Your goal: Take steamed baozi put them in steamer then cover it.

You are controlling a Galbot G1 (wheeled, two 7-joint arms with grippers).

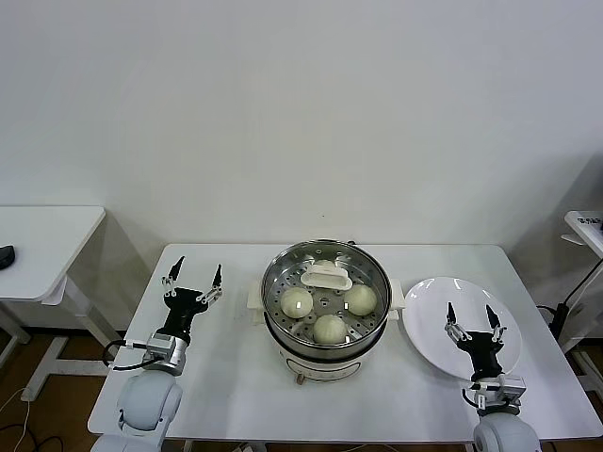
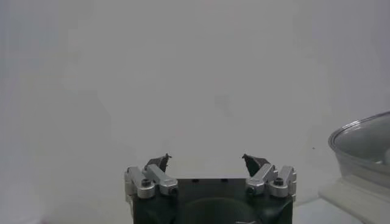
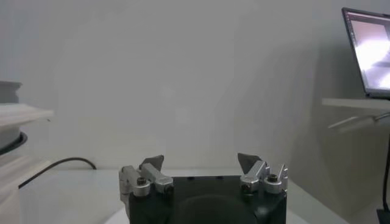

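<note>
Under the cover, a fourth baozi seems half hidden.

The steamer stands at the middle of the table. The cover sits on it, with the steamed baozi inside, under the cover. A plate lies just right of the steamer. The left gripper hovers left of the steamer; the right gripper hangs over the plate.
</note>
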